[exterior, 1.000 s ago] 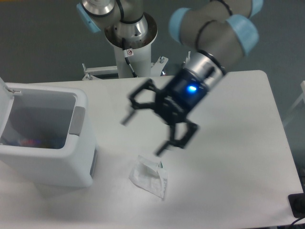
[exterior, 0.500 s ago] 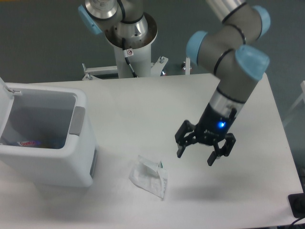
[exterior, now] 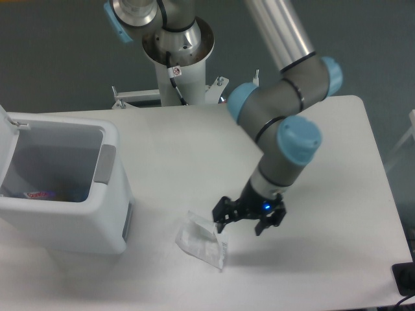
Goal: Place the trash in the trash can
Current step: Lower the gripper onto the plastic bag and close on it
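Grey arm [exterior: 279, 110] with light-blue joint caps, silver tube, black jaws.

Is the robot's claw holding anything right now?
No, nothing. The gripper is open, its fingers still in the air near the white wrapper on the table.

Crumpled wrapper [exterior: 202, 242] lies flat near open trash can [exterior: 61, 194] holding bottle [exterior: 40, 194].

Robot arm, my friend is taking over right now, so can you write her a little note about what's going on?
Gripper: open, empty, low over the table, just right of the wrapper.
Wrapper: lying crumpled on the table, right of the trash can, not yet grasped.
Bottle: its pink label shows inside the can, whose lid is up.
Done: bottle binned.
Left: grasp the wrapper and drop it in the can.
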Robot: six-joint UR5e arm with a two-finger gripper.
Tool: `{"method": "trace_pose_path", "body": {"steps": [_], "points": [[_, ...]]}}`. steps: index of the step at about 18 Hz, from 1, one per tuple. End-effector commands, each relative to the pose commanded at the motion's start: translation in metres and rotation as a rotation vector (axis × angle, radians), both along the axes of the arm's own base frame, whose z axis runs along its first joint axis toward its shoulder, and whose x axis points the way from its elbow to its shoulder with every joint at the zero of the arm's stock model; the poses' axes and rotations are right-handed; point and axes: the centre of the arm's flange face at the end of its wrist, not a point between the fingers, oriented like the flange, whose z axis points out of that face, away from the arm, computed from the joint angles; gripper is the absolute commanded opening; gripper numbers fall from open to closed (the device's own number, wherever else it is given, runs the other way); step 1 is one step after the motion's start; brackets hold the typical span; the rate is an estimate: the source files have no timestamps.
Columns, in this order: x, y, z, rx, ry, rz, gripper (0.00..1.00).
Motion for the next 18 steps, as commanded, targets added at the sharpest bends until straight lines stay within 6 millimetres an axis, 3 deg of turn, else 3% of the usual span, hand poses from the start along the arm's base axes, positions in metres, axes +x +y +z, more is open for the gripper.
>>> {"method": "trace_pose_path", "body": {"steps": [5,10,14,18], "points": [[0.016,-0.009,-0.026,-0.078,-0.026,0.029,1.00],[0.026,-0.005,-0.043,-0.130,-0.019,0.007,1.00],[0.030,-0.004,-0.044,-0.159,0.005,-0.003,0.66],[0.029,-0.006,-0.041,-0.157,0.016,-0.013,0.42]]}}
